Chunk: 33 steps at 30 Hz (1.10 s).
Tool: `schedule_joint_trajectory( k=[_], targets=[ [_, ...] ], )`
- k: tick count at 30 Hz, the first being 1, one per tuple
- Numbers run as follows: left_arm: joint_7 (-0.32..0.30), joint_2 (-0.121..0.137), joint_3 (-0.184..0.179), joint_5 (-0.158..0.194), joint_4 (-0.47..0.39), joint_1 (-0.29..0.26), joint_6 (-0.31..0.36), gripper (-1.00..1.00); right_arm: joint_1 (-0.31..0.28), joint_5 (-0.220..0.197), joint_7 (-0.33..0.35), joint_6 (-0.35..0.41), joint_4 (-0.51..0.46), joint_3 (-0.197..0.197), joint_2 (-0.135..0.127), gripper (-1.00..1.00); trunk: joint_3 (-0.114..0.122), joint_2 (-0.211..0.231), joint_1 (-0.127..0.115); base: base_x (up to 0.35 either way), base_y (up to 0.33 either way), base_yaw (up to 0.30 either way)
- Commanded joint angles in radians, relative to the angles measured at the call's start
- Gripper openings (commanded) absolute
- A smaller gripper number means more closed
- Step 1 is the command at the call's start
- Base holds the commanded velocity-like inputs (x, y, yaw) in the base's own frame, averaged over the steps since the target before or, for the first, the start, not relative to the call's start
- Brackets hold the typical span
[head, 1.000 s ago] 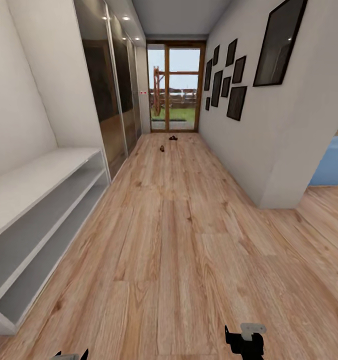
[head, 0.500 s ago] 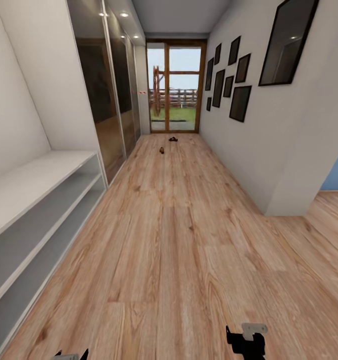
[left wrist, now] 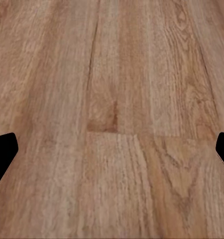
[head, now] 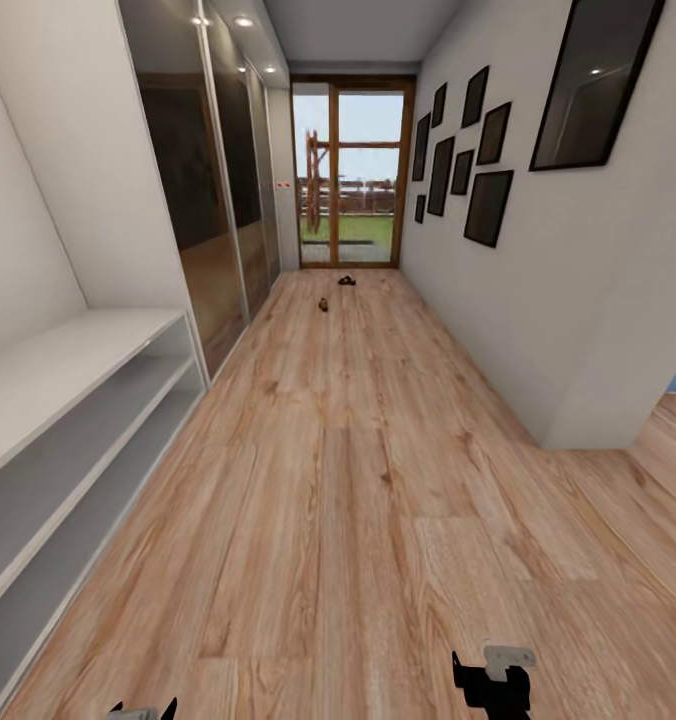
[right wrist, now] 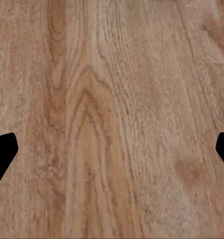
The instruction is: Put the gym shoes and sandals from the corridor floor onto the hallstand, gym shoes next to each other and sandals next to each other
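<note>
While the robot faces down the corridor, the grey shoe rack (head: 73, 400) on its left holds nothing visible; two small dark shapes, likely sandals (head: 324, 304), lie far off near the glass door (head: 346, 170). Left gripper (left wrist: 112, 149) and right gripper (right wrist: 112, 149) hang wide apart, empty, above bare floor (head: 358, 480)

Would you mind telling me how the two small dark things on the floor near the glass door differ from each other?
The nearer dark item lies further left and closer to the camera; the farther dark item lies right, closer to the glass door. The farther one looks wider and flatter, the nearer one more compact. Both are dark, lie on the floor, and are too small to identify.
</note>
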Motion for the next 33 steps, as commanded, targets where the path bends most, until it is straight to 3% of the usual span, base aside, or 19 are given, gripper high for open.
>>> schedule_joint_trajectory(
  k=[1, 33],
  targets=[
    [-0.007, -0.001, 0.008, -0.005, 0.001, -0.001, -0.003, 1.00, -0.001, 0.011, -0.005, -0.003, 0.001, -0.006, 0.000, 1.00, -0.001, 0.000, 0.000, 0.338, 0.000, 0.000],
    [-0.007, -0.001, 0.008, -0.005, 0.001, -0.001, -0.003, 1.00, -0.001, 0.011, -0.006, -0.003, 0.001, -0.006, 0.002, 1.00, -0.001, 0.000, 0.000, 0.338, 0.000, 0.000]
  ],
)
